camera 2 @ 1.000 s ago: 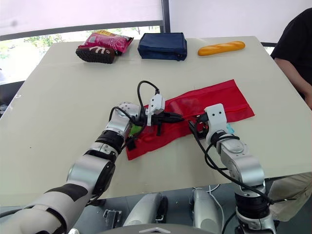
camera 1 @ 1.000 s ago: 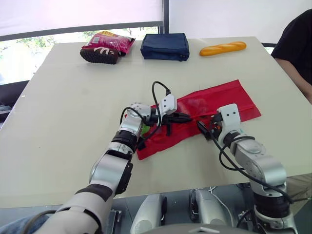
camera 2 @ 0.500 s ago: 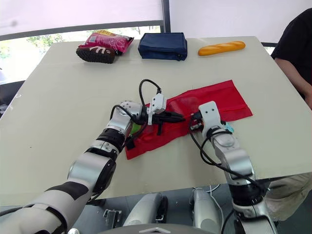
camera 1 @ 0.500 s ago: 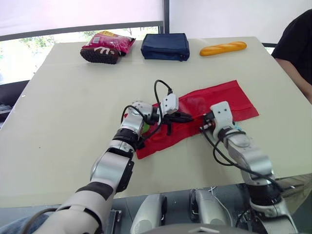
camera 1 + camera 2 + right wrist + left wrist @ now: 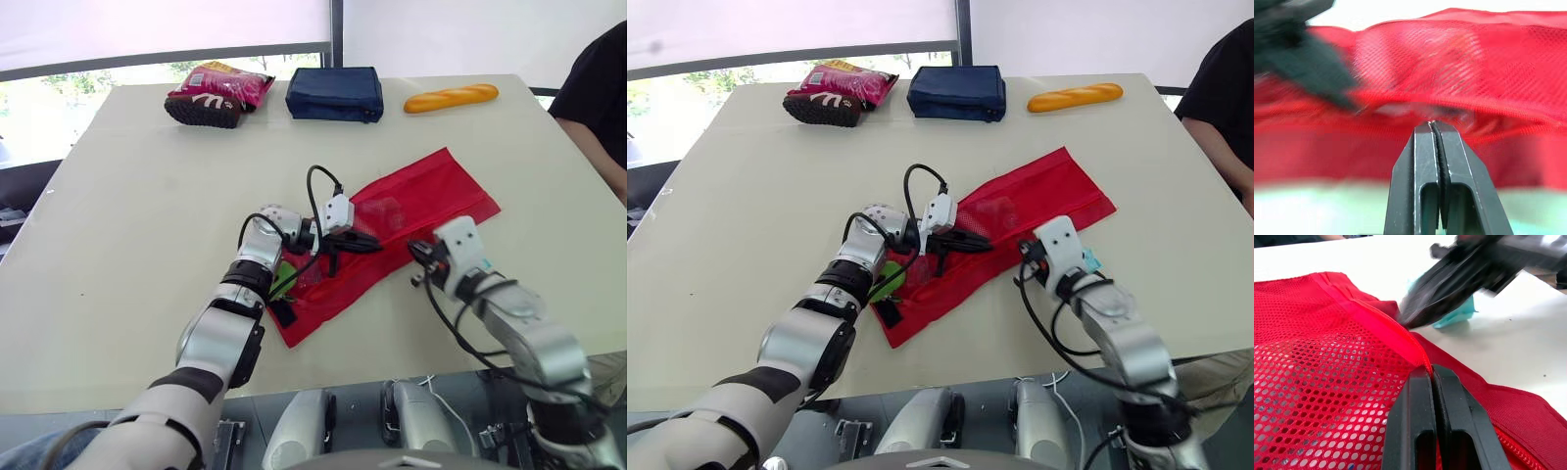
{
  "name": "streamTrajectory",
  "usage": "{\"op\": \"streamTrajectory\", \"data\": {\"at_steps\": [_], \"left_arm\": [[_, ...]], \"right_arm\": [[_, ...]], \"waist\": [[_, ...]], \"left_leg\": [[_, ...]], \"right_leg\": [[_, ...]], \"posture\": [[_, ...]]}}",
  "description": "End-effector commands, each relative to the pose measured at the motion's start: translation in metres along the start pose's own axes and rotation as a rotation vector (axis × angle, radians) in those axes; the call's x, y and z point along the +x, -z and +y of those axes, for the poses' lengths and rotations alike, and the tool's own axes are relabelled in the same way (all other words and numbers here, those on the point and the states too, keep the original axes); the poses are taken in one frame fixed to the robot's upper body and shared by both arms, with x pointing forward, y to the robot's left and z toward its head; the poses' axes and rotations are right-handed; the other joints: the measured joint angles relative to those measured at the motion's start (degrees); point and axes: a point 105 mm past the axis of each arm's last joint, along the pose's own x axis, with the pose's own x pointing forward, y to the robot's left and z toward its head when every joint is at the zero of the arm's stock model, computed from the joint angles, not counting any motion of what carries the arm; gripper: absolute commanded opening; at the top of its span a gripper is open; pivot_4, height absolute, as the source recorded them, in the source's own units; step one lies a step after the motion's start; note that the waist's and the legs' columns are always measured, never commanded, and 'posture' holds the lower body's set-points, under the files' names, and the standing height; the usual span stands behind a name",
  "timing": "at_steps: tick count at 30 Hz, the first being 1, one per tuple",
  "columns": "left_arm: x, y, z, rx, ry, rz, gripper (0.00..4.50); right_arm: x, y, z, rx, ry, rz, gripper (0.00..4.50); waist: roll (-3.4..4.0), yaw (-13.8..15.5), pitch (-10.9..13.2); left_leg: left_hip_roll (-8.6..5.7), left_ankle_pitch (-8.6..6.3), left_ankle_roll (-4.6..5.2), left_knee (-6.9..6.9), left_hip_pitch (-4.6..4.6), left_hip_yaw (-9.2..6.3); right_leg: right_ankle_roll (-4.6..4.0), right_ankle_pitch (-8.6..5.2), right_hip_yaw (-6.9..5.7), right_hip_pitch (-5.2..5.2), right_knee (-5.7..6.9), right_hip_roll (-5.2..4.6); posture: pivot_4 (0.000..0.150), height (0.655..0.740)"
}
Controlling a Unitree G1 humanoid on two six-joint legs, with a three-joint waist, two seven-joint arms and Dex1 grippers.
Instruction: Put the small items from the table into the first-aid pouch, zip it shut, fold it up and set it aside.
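The red mesh first-aid pouch (image 5: 392, 230) lies slanted across the middle of the table (image 5: 147, 215). My left gripper (image 5: 370, 242) is shut on the pouch's zipper seam (image 5: 1400, 330) near its middle. At the pouch's near edge, my right gripper (image 5: 415, 262) is shut with its tips on the zipper line (image 5: 1432, 122). A green item (image 5: 283, 276) and a small black one (image 5: 282, 311) lie at the pouch's left end. Beside the right gripper lies a small teal item (image 5: 1087, 260).
Along the table's far edge sit a pink snack bag (image 5: 227, 81) with a dark brown piece (image 5: 201, 110) in front of it, a navy pouch (image 5: 334, 94) and a bread roll (image 5: 450, 97). A person in black (image 5: 598, 88) stands at the right.
My right gripper has gone from open to shut at the zipper line. The pouch has swung: its right end moved farther away, its left end nearer to the table's front.
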Motion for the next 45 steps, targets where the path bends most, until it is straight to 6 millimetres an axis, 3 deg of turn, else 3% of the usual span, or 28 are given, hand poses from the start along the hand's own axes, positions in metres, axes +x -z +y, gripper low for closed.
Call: {"op": "streamTrajectory", "data": {"at_steps": [1, 5, 11, 15, 22, 26, 32, 41, 45], "left_arm": [[-0.014, 0.000, -0.009, 0.055, 0.085, 0.029, 0.00], [-0.031, 0.009, -0.023, 0.088, 0.170, 0.091, 0.00], [-0.064, 0.023, -0.034, 0.107, 0.236, 0.242, 0.00], [-0.083, 0.023, -0.032, 0.126, 0.244, 0.307, 0.00], [-0.105, 0.014, -0.009, 0.192, 0.209, 0.436, 0.00], [-0.106, 0.005, 0.003, 0.220, 0.169, 0.436, 1.26], [-0.108, -0.010, 0.015, 0.204, 0.098, 0.387, 4.30], [-0.073, -0.050, 0.025, 0.122, 0.057, 0.076, 4.43], [-0.035, -0.051, 0.031, 0.140, -0.018, 0.054, 4.43]], "right_arm": [[-0.048, -0.037, 0.004, -0.081, -0.080, -0.214, 0.04], [-0.086, -0.028, -0.014, -0.082, -0.046, -0.205, 0.04], [-0.135, -0.025, -0.017, -0.093, -0.086, -0.166, 2.34], [-0.148, -0.030, -0.014, -0.090, -0.116, -0.169, 4.46], [-0.144, -0.040, -0.012, -0.150, -0.150, -0.186, 4.46], [-0.140, -0.045, -0.014, -0.179, -0.149, -0.208, 4.50], [-0.138, -0.049, -0.015, -0.187, -0.146, -0.223, 4.50], [-0.133, -0.053, -0.014, -0.190, -0.141, -0.248, 4.50], [-0.129, -0.054, -0.016, -0.194, -0.133, -0.264, 4.50]], "waist": [[-0.01, -0.2, 0.0], [-0.01, -0.1, 0.0], [-0.01, -0.1, 0.0], [-0.01, -0.1, 0.0], [-0.02, 0.4, 0.0], [-0.03, 1.0, 0.0], [-0.04, 1.5, 0.0], [-0.04, 1.5, 0.0], [-0.04, 1.4, 0.0]], "left_leg": [[0.01, 0.00, 0.00, -0.01, 0.00, 0.00], [0.09, -0.01, 0.02, 0.00, 0.11, 0.02], [0.20, -0.03, 0.03, -0.01, 0.19, 0.00], [0.24, -0.03, 0.04, -0.01, 0.22, 0.01], [0.22, -0.04, 0.05, 0.00, 0.16, 0.03], [0.19, -0.05, 0.07, 0.01, 0.16, 0.05], [0.18, -0.07, 0.11, 0.08, 0.10, 0.06], [0.17, -0.08, 0.13, 0.12, 0.06, 0.03], [0.17, -0.08, 0.12, 0.12, 0.08, 0.04]], "right_leg": [[0.00, 0.00, 0.00, 0.01, -0.01, 0.02], [0.01, 0.00, 0.01, 0.10, -0.04, 0.09], [-0.01, -0.01, 0.25, 0.17, -0.07, 0.04], [0.00, -0.02, 0.25, 0.21, -0.12, -0.11], [0.01, -0.03, 0.17, 0.21, -0.13, 0.07], [0.01, -0.03, 0.13, 0.22, -0.13, 0.08], [0.02, -0.02, 0.06, 0.22, -0.14, 0.05], [0.02, -0.02, 0.12, 0.23, -0.14, 0.02], [0.02, -0.02, 0.15, 0.23, -0.14, 0.03]], "posture": [[0.150, 0.7397], [0.150, 0.7397], [0.150, 0.7397], [0.150, 0.7397], [0.150, 0.7397], [0.150, 0.7397], [0.150, 0.7397], [0.150, 0.7397], [0.150, 0.7397]]}}
